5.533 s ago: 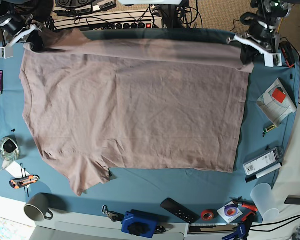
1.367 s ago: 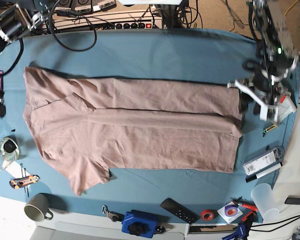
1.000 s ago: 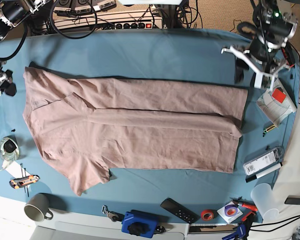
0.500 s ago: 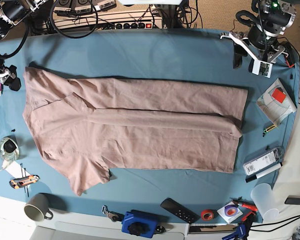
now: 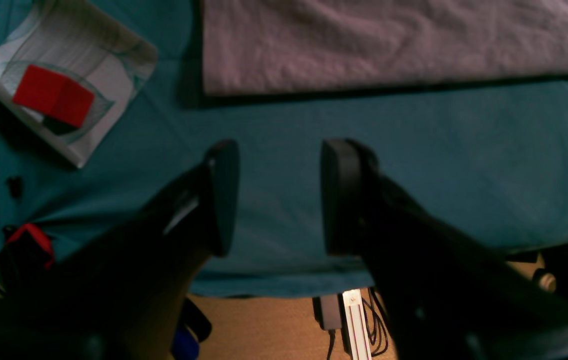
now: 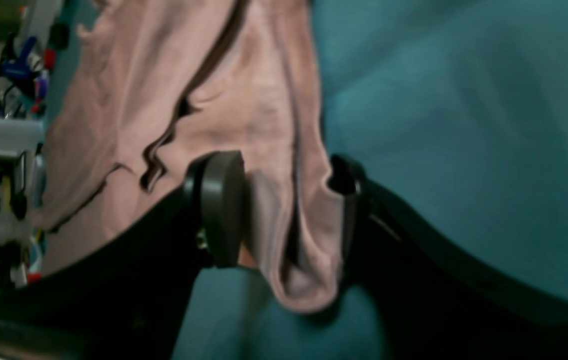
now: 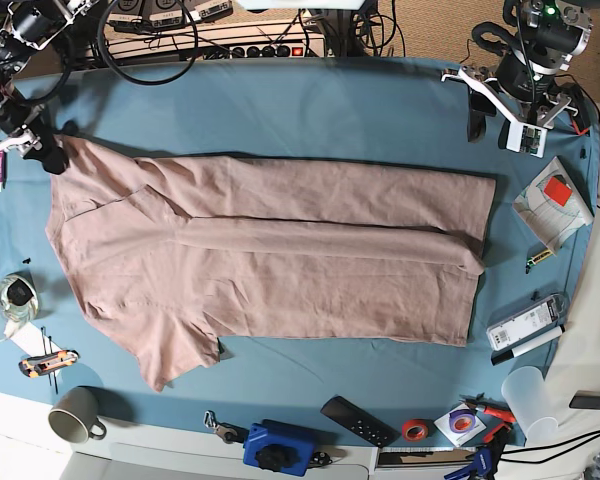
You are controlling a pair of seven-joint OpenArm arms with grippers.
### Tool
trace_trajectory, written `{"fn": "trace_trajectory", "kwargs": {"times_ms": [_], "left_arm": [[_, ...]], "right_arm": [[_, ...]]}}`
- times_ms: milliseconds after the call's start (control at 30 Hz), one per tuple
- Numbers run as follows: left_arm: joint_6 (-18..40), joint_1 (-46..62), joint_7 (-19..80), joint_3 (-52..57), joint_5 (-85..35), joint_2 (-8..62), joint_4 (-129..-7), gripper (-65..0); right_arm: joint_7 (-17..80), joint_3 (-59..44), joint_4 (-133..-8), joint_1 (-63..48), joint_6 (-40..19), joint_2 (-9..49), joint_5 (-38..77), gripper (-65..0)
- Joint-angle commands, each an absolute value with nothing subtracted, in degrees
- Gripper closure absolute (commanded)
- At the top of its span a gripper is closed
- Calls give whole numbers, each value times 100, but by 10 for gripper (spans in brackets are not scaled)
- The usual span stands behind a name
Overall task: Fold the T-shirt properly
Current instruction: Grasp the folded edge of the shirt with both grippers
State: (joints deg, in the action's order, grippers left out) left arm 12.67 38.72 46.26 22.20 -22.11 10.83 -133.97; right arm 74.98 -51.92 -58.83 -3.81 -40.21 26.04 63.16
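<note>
In the base view we see bright, even overhead light; the T-shirt (image 7: 270,250) casts only a thin dark shadow along its upper edge on the teal tablecloth (image 7: 310,110). Both wrist views look dim to us. The right wrist picture is soft throughout, smeared most at its left edge. In the left wrist view, the near fingers (image 5: 221,195) are black, featureless shapes.

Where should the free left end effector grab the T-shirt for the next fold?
Probably the T-shirt's far hem corner, coming down from the table's far edge. That corner lies flat and square right ahead of the open left end effector, matching the far shoulder corner between the right end effector's fingers.
</note>
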Motion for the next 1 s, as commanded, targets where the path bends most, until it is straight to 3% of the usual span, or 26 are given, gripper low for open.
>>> {"fn": "trace_trajectory", "kwargs": {"times_ms": [0,400,967], "left_arm": [[1271,3905,4442,2241,-2250,1111,-13500,-271],[1011,3540,3601,2226,-2248,1111,-13500,-271],[1208,1623,4388,2296,-2727,1111,-10748,-271]], "right_arm": [[7717,-5063,-5911,-366,-4000,2714,6169,-281],[7614,-4383,-5911,-366,-4000,2716,6383,-280],[7703,-4381,-5913,-366,-4000,2718,6379,-280]]}}
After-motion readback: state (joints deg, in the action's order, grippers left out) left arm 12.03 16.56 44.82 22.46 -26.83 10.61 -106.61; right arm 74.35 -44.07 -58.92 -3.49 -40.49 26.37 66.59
